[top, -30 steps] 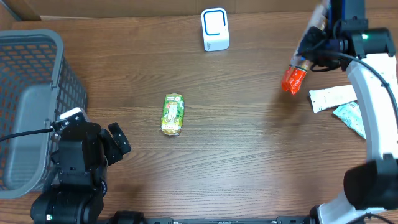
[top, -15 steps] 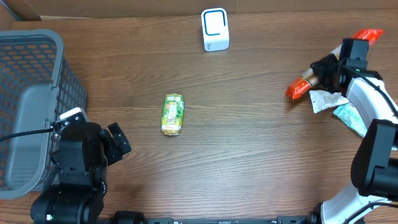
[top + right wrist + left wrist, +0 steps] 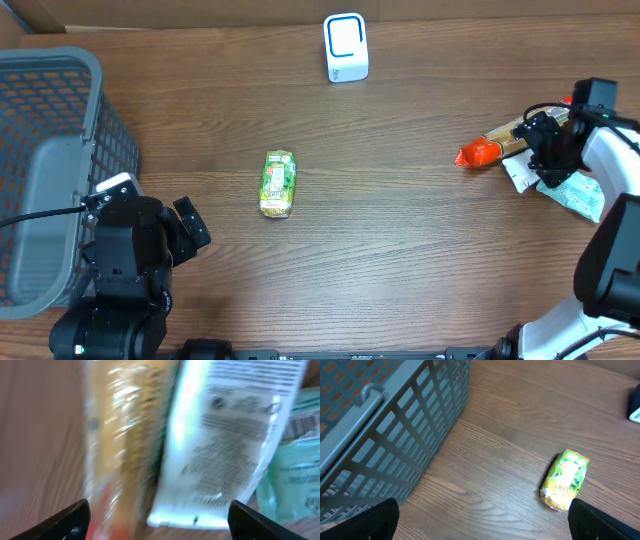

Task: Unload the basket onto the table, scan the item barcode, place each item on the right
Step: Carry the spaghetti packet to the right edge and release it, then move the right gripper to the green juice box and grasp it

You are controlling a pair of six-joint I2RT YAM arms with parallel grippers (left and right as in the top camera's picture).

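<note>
Right hand lowered to desk, now wide; orange-tipped snack packet lies released beside white packet. Left hand wide, empty. Set-down step; next likely green packet, mid-desk, toward scanner.

The wooden table bears a grey basket, white scanner, green packet, orange-tipped packet, white pouch, teal pouch.

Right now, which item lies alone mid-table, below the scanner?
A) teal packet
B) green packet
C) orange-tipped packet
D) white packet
B: the green packet lies by itself mid-table below the scanner, while the orange-tipped packet sits far over at the right side.
</note>
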